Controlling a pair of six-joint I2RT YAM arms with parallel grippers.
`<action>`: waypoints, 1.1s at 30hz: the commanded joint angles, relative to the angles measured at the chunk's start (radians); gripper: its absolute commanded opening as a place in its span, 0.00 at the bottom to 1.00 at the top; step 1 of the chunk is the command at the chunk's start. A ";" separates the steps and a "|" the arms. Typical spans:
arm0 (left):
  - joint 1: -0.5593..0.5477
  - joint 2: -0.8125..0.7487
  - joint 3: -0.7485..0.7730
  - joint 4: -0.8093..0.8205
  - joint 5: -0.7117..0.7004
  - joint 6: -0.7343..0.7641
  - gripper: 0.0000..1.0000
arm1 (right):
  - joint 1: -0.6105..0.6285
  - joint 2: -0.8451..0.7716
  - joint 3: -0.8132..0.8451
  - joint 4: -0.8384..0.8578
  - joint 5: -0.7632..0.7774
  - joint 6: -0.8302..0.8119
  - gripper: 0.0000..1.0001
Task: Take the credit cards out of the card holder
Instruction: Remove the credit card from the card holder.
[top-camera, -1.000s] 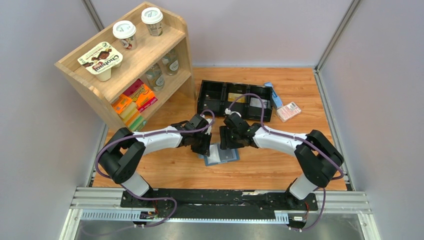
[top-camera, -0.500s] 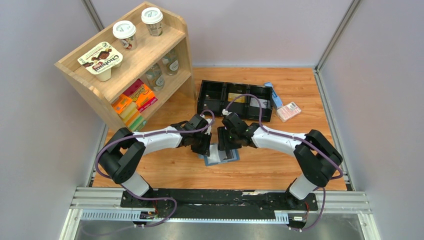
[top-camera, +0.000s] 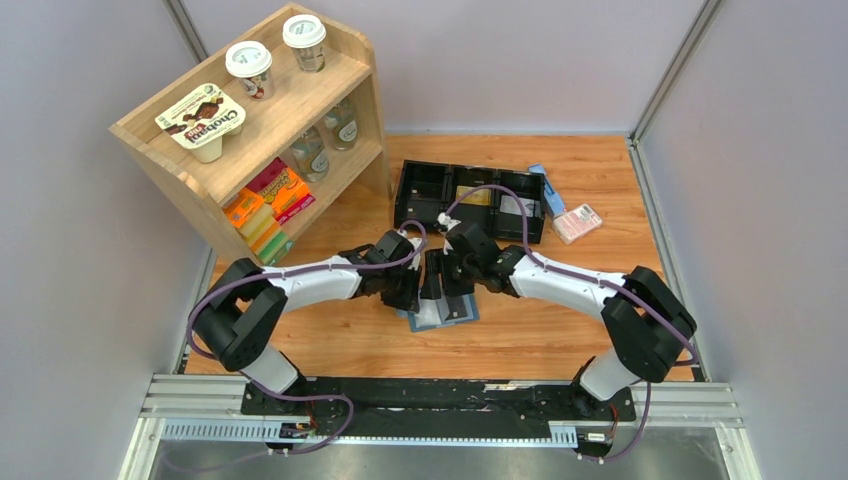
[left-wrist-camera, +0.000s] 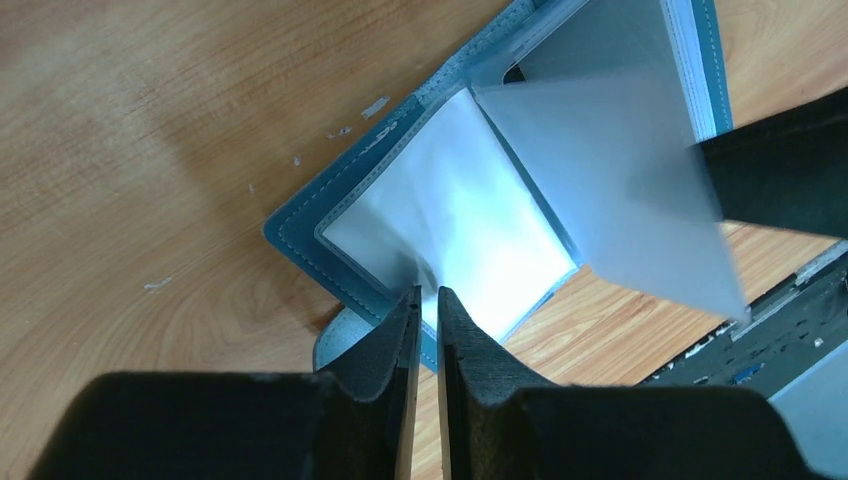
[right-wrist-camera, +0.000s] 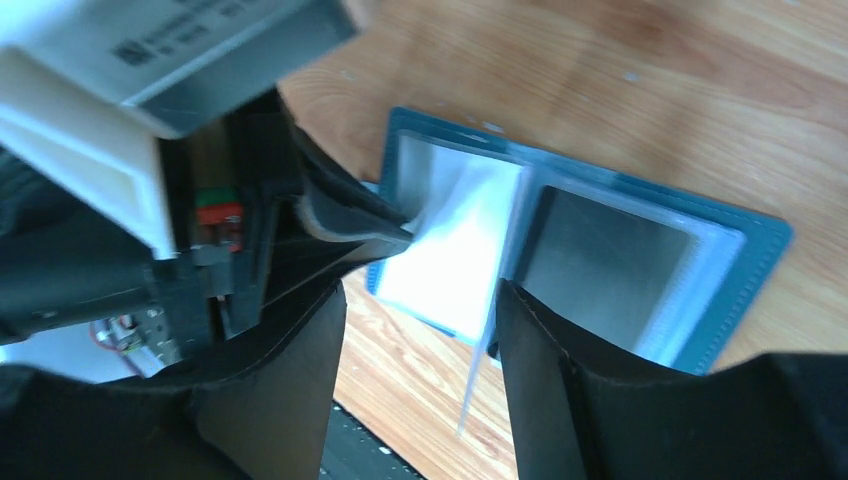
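Left gripper (left-wrist-camera: 427, 300) had its fingers drawn together on a clear sleeve edge of the card holder (left-wrist-camera: 295, 237), which lay open on the table (left-wrist-camera: 140, 130) between both arms. Right gripper (right-wrist-camera: 418, 292) was spread wide, with a loose leaf standing between its fingers. One dark credit card (right-wrist-camera: 600, 250) sat in the right pocket. Recommended: hold the sleeve pinned and set the right fingertips on the card's edge, not the leaf.

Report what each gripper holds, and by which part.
Left gripper pinches the card holder by the edge of a clear sleeve. Right gripper is open, holding nothing.
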 joint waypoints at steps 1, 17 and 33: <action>-0.002 -0.060 -0.048 0.001 -0.062 -0.023 0.19 | 0.007 0.013 -0.011 0.150 -0.128 0.019 0.59; 0.056 -0.387 -0.151 -0.028 -0.216 -0.146 0.28 | 0.003 0.182 -0.026 0.293 -0.211 0.053 0.55; 0.056 -0.326 0.043 0.000 -0.057 -0.229 0.33 | -0.045 -0.078 -0.031 0.048 0.108 -0.102 0.50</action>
